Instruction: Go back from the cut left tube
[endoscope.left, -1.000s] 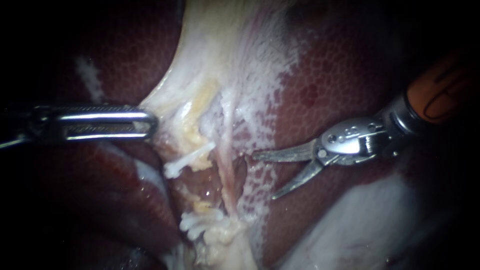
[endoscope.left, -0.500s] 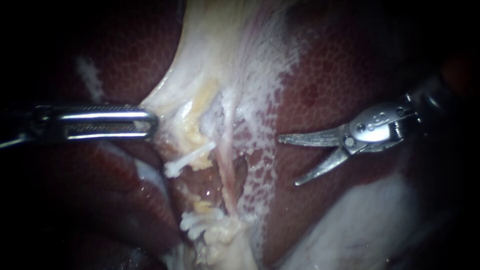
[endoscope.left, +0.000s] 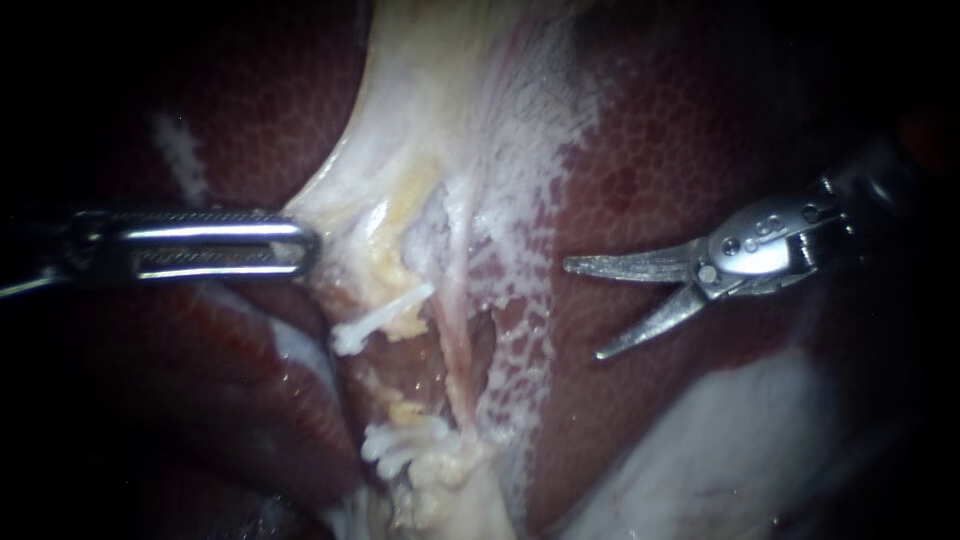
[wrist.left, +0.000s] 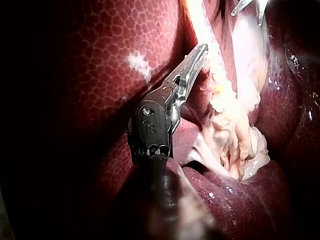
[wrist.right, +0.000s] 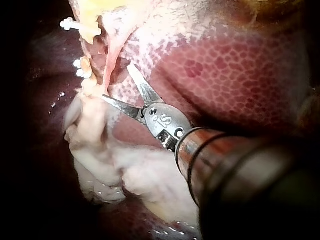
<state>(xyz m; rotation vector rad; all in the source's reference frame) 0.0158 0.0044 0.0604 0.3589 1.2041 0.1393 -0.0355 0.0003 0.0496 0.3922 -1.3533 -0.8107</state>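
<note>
At 3 o'clock in the endoscope view, my right tool (endoscope.left: 582, 310) hangs over the liver (endoscope.left: 640, 150), jaws wide apart and holding nothing. The cut left tube (endoscope.left: 398, 318) lies well apart toward its 9 o'clock. My left tool (endoscope.left: 300, 245), coming in from 9 o'clock, is clamped on pale tissue (endoscope.left: 350, 200).

Right instrument (wrist.right: 116, 83) jaws apart (tips near pale tissue (wrist.right: 92, 125)), liver (wrist.right: 225, 75) beneath.
</note>
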